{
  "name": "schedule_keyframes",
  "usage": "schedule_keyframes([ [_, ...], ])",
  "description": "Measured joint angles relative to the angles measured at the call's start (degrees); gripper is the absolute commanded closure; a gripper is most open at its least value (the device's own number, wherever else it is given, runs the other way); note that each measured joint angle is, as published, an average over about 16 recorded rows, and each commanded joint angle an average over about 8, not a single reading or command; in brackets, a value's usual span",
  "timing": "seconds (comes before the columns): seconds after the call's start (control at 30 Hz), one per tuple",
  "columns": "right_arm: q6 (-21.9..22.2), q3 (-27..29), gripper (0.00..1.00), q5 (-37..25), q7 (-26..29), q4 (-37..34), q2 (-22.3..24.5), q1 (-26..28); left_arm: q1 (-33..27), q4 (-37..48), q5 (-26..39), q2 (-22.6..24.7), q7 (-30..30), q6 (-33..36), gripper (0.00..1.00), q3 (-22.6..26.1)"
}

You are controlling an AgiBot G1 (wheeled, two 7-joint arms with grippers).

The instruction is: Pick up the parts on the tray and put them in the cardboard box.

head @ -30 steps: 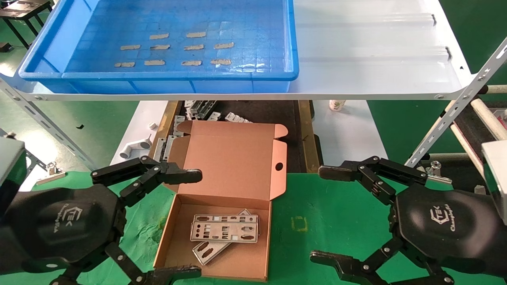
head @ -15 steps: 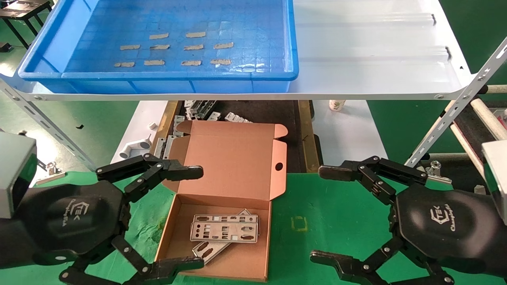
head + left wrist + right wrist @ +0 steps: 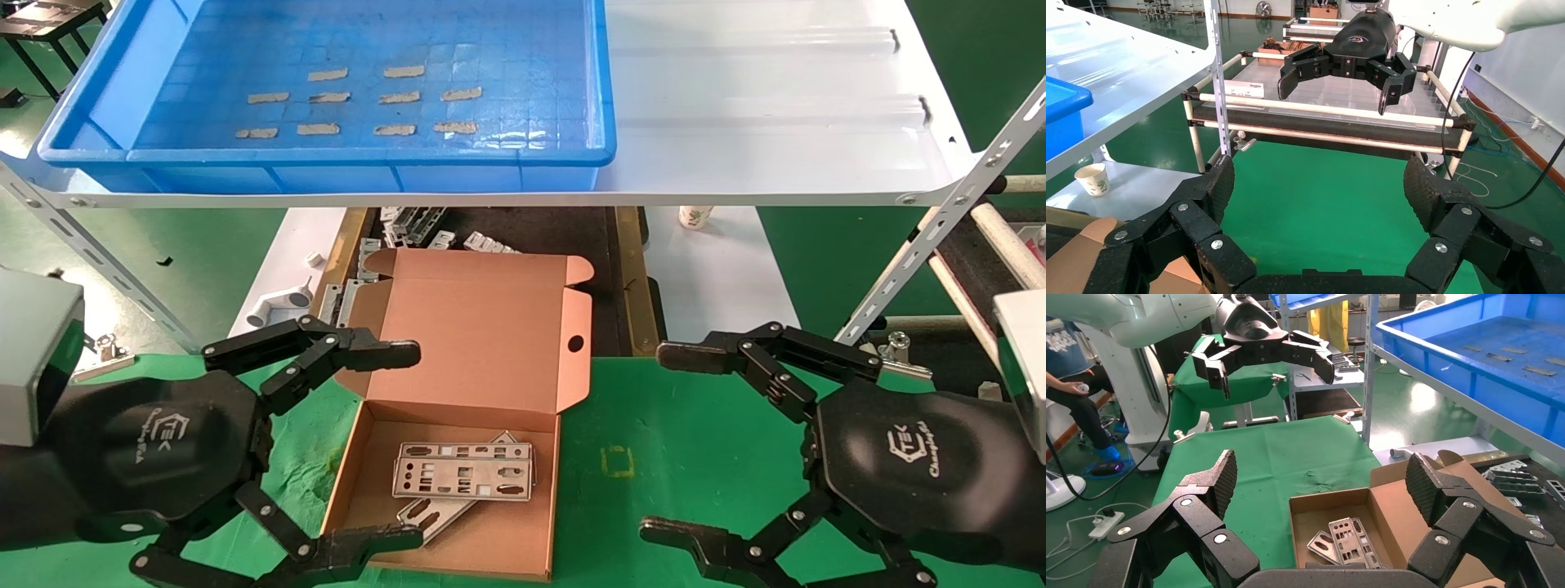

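The blue tray point(image 3: 98, 98) on the white shelf holds only tan tape strips; no parts lie in it. Silver punched parts point(image 3: 462, 478) lie stacked in the open cardboard box point(image 3: 490, 327) on the green cloth; they also show in the right wrist view point(image 3: 1347, 540). My left gripper point(image 3: 407, 445) is open and empty at the box's left side, one finger over the lid, one by the front corner. My right gripper point(image 3: 666, 445) is open and empty to the right of the box, above the cloth.
The white shelf point(image 3: 776, 155) overhangs the far side. Grey metal brackets point(image 3: 413, 224) and a white pipe fitting point(image 3: 274, 306) lie behind the box. A paper cup point(image 3: 695, 216) stands on the white table. A roller rack point(image 3: 989, 245) is at the right.
My left gripper has shifted a little to the right and forward, closer to the box. The right gripper and the parts have not moved.
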Motion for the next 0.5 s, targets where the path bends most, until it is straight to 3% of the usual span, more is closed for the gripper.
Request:
schedule_keyframes([
  [0.5, 0.0, 0.0, 0.0, 0.0, 0.0, 0.0, 0.0, 0.0, -0.11, 0.22, 0.09, 0.09, 0.09, 0.02, 0.0, 0.14],
])
